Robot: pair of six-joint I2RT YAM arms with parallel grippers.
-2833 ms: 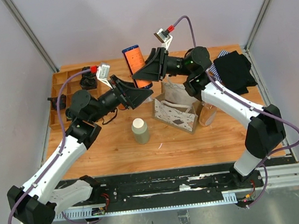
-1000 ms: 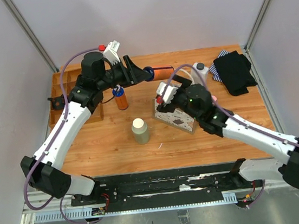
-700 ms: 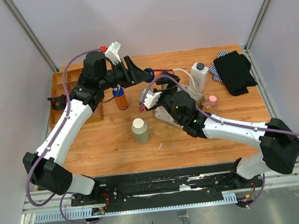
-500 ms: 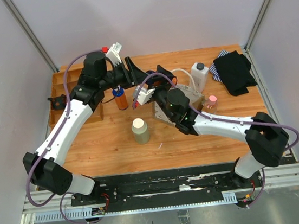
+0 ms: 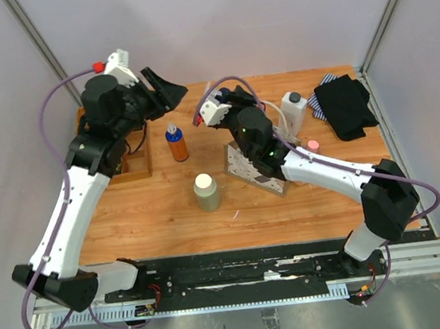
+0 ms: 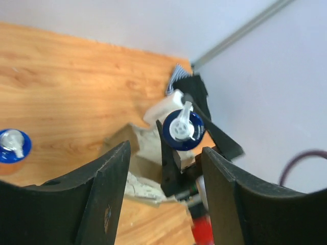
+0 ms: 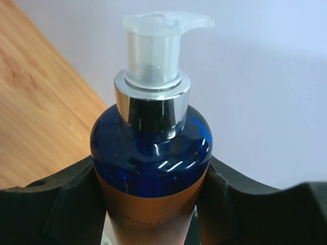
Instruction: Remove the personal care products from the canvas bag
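The right jaws are squeezing a big orange bottle (image 7: 150, 153) with a clear pump top. It is up in the air just above the far side of the bag (image 5: 254, 168). So this one is out of the bag but not yet set down on the counter (image 5: 146, 214). Four more are already standing on the counter. A little orange bottle (image 5: 175, 142) is to the left of the bag, and a beige bottle (image 5: 206, 192) is in front of it on the left. A white bottle (image 5: 294, 111) is behind it on the right, and a pink-capped bottle (image 5: 312, 147) is just beside its right side. The left jaws are wide apart and hold nothing, high up and well to the left of the bag. I think the job is nearly done. The right arm (image 5: 325, 169) hides the top of the bag, so I cannot tell if any bottle is inside. What is left, I guess, is to put the big bottle down and peek in the bag.
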